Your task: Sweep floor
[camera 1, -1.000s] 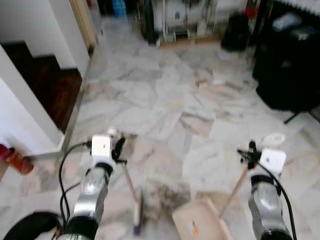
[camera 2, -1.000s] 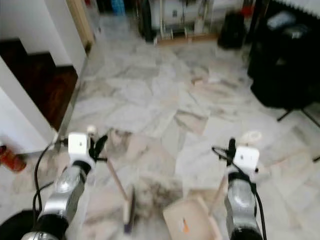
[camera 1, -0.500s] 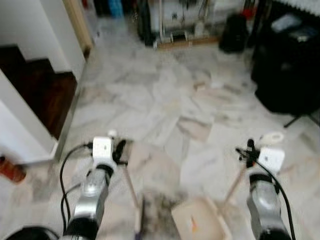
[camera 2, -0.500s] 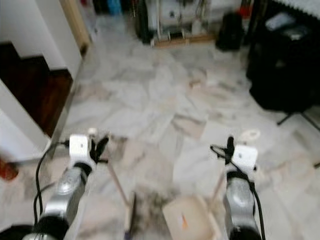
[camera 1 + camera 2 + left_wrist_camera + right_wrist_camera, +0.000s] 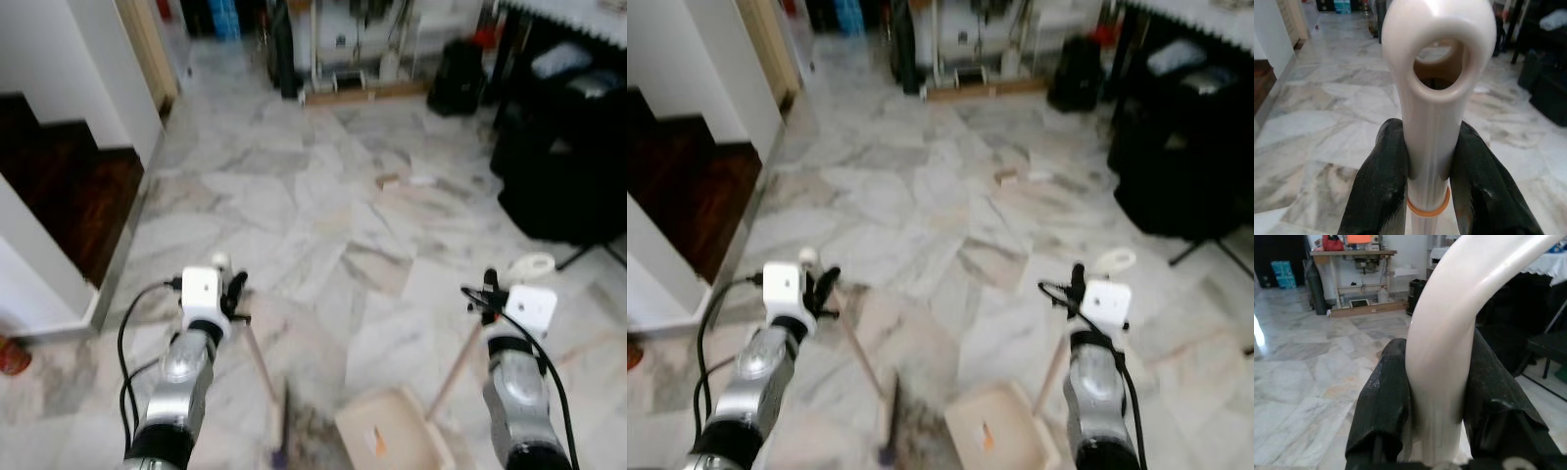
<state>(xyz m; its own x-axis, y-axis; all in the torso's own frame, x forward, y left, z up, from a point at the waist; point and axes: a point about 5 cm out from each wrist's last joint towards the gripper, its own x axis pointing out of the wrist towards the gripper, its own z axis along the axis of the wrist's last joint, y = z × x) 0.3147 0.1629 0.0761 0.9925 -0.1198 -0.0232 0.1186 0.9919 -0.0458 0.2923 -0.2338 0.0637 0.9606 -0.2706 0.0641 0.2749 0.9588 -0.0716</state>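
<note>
From the head camera's left eye view, the left hand [image 5: 233,294] is clamped on the cream top of a broom [image 5: 263,377], whose wooden stick slants down to a brush head resting on the marble floor [image 5: 294,206] just ahead of the robot. The right hand [image 5: 487,294] is closed around the pale top of a dustpan handle [image 5: 453,370]; the stick runs down to the beige dustpan [image 5: 392,436], which lies on the floor just beside the brush head. Small bits of litter [image 5: 402,181] lie well ahead on the tiles. A dark stair [image 5: 69,211] sits to the left, black furniture [image 5: 568,147] to the right.

The right eye view shows the same scene.

In the left wrist view, two black fingers [image 5: 1381,191] press against either side of the broom's cream grip, which ends in a hanging loop.

In the right wrist view, black fingers [image 5: 1383,406] squeeze the curved white top of the dustpan handle, with a wooden worktop [image 5: 1354,254] at the far wall.
</note>
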